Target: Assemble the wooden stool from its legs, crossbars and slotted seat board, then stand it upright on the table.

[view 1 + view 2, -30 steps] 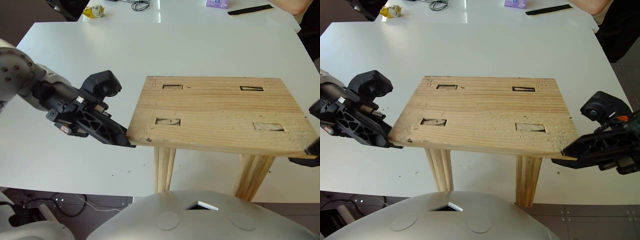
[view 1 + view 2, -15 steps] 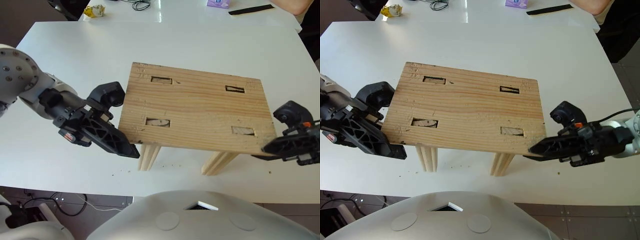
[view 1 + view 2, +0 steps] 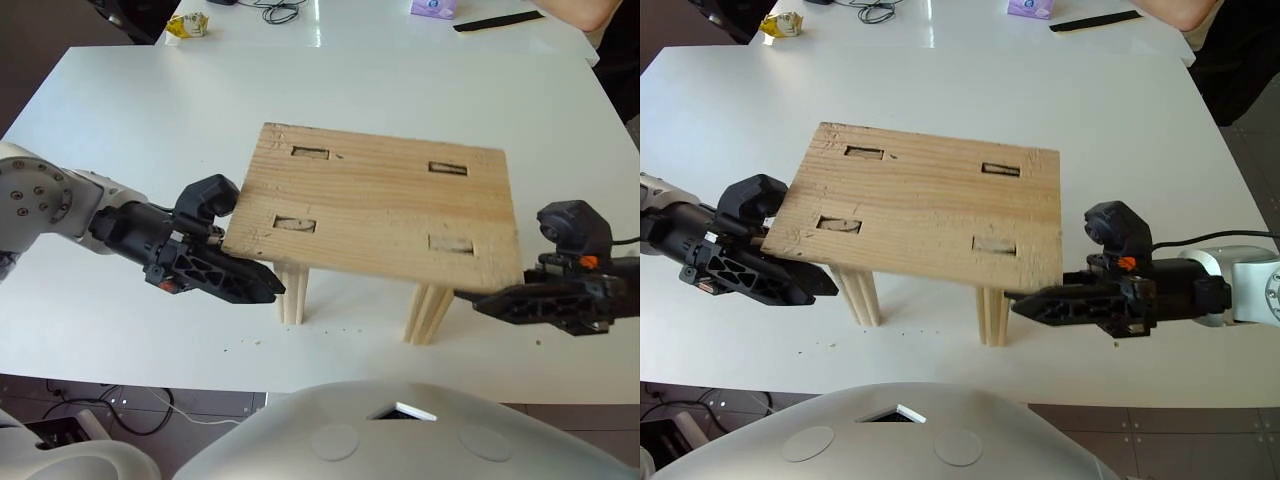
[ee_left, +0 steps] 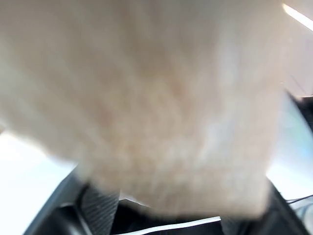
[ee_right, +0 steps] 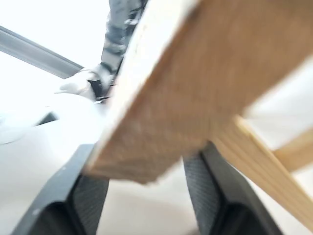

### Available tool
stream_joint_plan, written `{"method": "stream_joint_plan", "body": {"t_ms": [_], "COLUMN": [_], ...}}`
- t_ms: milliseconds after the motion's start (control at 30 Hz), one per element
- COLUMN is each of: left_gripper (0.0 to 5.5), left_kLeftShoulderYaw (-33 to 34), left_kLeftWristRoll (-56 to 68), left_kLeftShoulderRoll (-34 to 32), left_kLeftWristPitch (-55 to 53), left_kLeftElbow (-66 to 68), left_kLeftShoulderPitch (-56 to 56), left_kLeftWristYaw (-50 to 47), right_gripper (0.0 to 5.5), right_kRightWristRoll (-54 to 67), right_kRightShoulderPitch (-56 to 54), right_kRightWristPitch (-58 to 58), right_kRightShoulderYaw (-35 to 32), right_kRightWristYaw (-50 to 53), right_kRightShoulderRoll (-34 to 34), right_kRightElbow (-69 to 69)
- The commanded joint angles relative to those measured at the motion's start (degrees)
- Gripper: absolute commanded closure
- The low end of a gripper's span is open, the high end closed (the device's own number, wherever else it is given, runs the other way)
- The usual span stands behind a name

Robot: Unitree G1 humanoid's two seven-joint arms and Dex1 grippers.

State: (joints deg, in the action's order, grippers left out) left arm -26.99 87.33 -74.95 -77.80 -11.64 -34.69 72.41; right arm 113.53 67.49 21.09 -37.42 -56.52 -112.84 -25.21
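The left end effector (image 3: 270,287) lies low at the near-left corner of the seat board (image 3: 380,200), coming in from the left, its tip under the board's near edge and just beside the near-left leg (image 3: 292,293). The left wrist view has blurred pale wood close in front of it. Whether it clamps the board or is loosened cannot be told. The right end effector (image 3: 1018,303) comes in from the right at the near-right corner, its tip below the near edge and close to the near-right leg (image 3: 990,315). In the right wrist view the board's corner and underside sit right before it, with a leg running off to one side. It is opening.

The wooden stool (image 3: 930,215) stands upright, seat up and legs down, the two near legs' feet on the bench (image 3: 150,120). The board's long axis runs left to right across the bench, turned slightly so that its right end is a little nearer the robot. Four rectangular slots (image 3: 310,153) show in the top, two along the far side and two along the near side. The stool is about midway along the bench's width, toward its near edge.

The bench is white, with a few wood crumbs (image 3: 340,330) by the near legs. Behind it, another white table (image 3: 350,25) carries a crumpled yellow packet (image 3: 188,23), a black cable (image 3: 280,8), a purple box (image 3: 433,8) and a flat black strip (image 3: 497,21). Cables lie on the floor (image 3: 130,405) under the bench's near edge.
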Motion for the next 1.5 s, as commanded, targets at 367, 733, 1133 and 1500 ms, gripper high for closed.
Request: {"method": "stream_joint_plan", "body": {"t_ms": [367, 733, 1133, 1500], "left_gripper": [1.46, 1.46, 1.46, 1.46], "left_kLeftShoulderYaw": [4.5, 18.7, 12.2, 11.4], "left_kLeftWristRoll": [-37.2, -19.8, -41.7, -54.1], "left_kLeftShoulderRoll": [-2.5, 5.9, 23.8, 36.1], "left_kLeftWristPitch": [24.4, 16.8, 29.0, 39.3], "left_kLeftElbow": [1.0, -14.6, -9.3, 8.9], "left_kLeftShoulderPitch": [15.5, 30.6, 32.1, 19.8], "left_kLeftWristYaw": [17.8, 2.4, -17.0, -14.6], "right_gripper": [1.65, 1.65, 1.65, 1.65], "right_kRightWristRoll": [-0.6, -11.8, -30.3, -44.2], "right_kRightShoulderPitch": [-6.6, -39.0, -66.6, -73.0], "right_kRightWristPitch": [-2.0, 5.1, 19.2, 22.4], "right_kRightShoulderYaw": [9.9, 37.5, 51.0, 46.1], "right_kRightWristYaw": [10.8, 22.5, 37.5, 37.7], "right_kRightShoulderRoll": [-1.1, 22.2, 58.8, 71.6], "right_kRightElbow": [3.2, -5.7, 6.8, 14.2]}}
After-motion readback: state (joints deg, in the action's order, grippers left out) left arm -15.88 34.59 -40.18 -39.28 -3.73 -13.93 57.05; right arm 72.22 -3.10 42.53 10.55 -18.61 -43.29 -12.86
